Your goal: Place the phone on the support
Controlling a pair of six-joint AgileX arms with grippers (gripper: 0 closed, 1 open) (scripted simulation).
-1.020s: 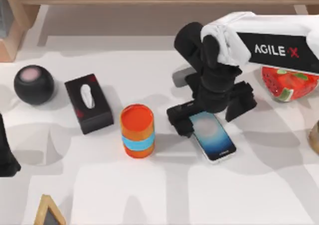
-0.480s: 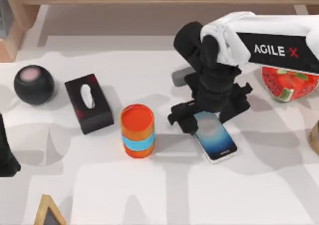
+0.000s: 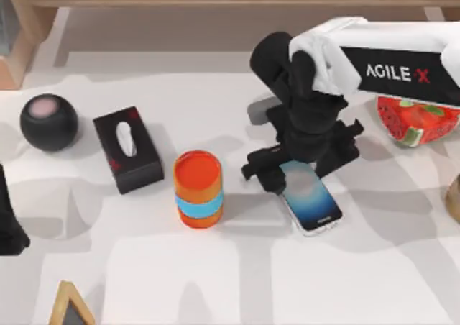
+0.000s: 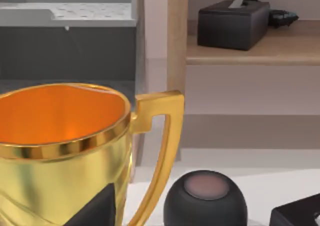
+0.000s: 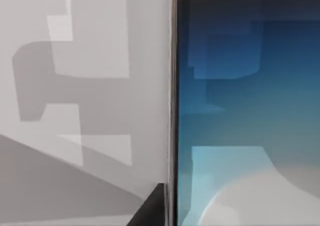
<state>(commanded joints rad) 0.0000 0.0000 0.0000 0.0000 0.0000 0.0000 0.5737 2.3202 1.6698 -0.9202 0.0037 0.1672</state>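
Top view carries the one legible marking: white letters "AGILE X", the X in red, on the black panel of our right arm (image 3: 392,62), which reaches in from the table's right side. Our right gripper (image 3: 298,168) sits low over the upper end of the slim rectangular phone with a dark blue screen, pale glowing centre and silver-white rim (image 3: 310,198). The phone lies flat on the white table (image 3: 215,275), right of centre, angled, its upper end hidden under the black wrist. The two black fingers stand on either side of that end, drawn in close to its edges, but we cannot tell whether they actually clamp it.

Right wrist view shows the phone's screen (image 5: 250,111) and its thin rim edge against the table (image 5: 75,86); a few white characters at the screen's edge are cut off and cannot be read.

Left of the phone stands an orange cylinder with a light blue band (image 3: 198,188), then a black tissue box with a white slot (image 3: 127,149) and a black sphere with a pinkish top (image 3: 48,121). A red strawberry-patterned object (image 3: 417,122) is partly covered by our right arm. Our left arm (image 3: 8,217) is parked at the table's left edge, mostly cut off. Left wrist view shows a gold trophy cup with an orange inside (image 4: 65,146), cropped, and the black sphere (image 4: 205,201).
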